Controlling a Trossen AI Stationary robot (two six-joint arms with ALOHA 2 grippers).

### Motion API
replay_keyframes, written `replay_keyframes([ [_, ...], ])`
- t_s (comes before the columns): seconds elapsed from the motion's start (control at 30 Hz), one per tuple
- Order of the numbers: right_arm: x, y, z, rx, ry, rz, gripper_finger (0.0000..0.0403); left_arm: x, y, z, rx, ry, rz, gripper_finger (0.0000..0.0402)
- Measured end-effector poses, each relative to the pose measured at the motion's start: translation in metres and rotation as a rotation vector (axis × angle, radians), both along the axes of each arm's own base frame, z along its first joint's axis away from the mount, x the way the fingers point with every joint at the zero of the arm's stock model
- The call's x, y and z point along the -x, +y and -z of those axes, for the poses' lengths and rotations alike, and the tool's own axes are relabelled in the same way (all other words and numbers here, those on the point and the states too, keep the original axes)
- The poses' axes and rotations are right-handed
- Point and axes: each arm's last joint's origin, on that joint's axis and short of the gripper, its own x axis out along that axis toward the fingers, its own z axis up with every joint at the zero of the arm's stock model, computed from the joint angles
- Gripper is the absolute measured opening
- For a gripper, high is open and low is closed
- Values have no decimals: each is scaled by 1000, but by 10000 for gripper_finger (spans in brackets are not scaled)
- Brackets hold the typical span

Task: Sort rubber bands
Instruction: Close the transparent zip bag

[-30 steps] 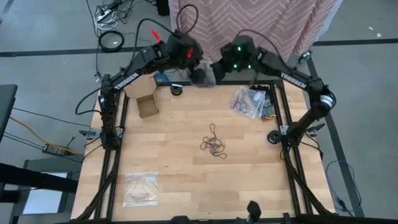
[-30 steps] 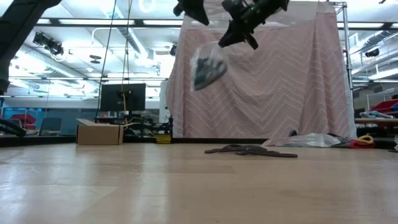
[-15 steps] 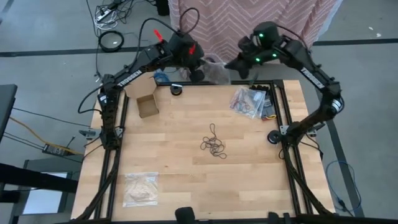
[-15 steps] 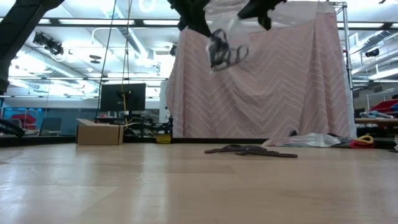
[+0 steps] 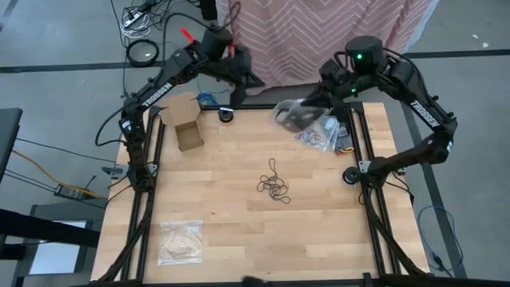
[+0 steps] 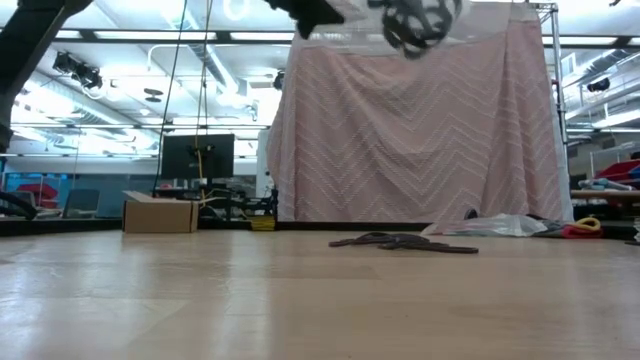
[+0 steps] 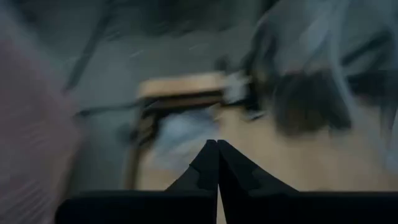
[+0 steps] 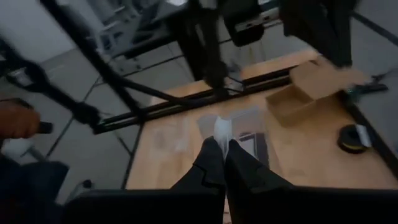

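A clear plastic bag (image 5: 293,115) with black rubber bands inside hangs in the air over the table's far right part, high in the low view (image 6: 420,20). My right gripper (image 5: 319,100) is shut on it. My left gripper (image 5: 243,80) is shut on nothing, in the air over the far edge, left of the bag. A loose pile of black rubber bands (image 5: 273,185) lies on the middle of the table. A second clear bag (image 5: 319,131) with reddish and tan bands lies flat at the far right. My right gripper pinches an edge of the clear bag (image 8: 221,127) between its two fingers. The fingers come from the table's right side, slanting a little downward. The bag is lifted clear of the table and trails off the fingertips toward the left, its black bands bunched inside.
An open cardboard box (image 5: 187,134) stands at the far left, with a dark tape roll (image 5: 227,115) beside it. Another clear bag (image 5: 179,241) lies at the near left. A pink zigzag cloth (image 6: 420,130) hangs behind the table's far edge.
My right gripper has risen and gone toward the table's right edge, carrying the bag of black bands up and to the right, away from my left gripper. My left gripper has turned about and shifted slightly toward the table's near side.
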Motion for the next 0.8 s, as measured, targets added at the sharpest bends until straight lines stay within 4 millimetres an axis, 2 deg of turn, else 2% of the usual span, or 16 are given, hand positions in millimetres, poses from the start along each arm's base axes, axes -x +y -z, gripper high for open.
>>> replay_keyframes([
  [0.1,-12,3,4,15,20,25,2,-12,-3,8,44,-22,105,10],
  [0.27,-29,-1,14,57,96,137,1,-19,-13,18,91,43,140,10],
  [0.33,-35,-4,18,48,110,140,1,-18,-14,21,97,84,114,10],
  [0.47,-43,-11,26,46,163,208,1,-4,-5,24,57,202,-54,10],
  [0.63,-58,-31,37,55,200,418,0,17,-7,7,0,214,-173,10],
  [0.8,-80,-55,47,-42,138,457,0,23,-22,-13,-82,154,-277,10],
])
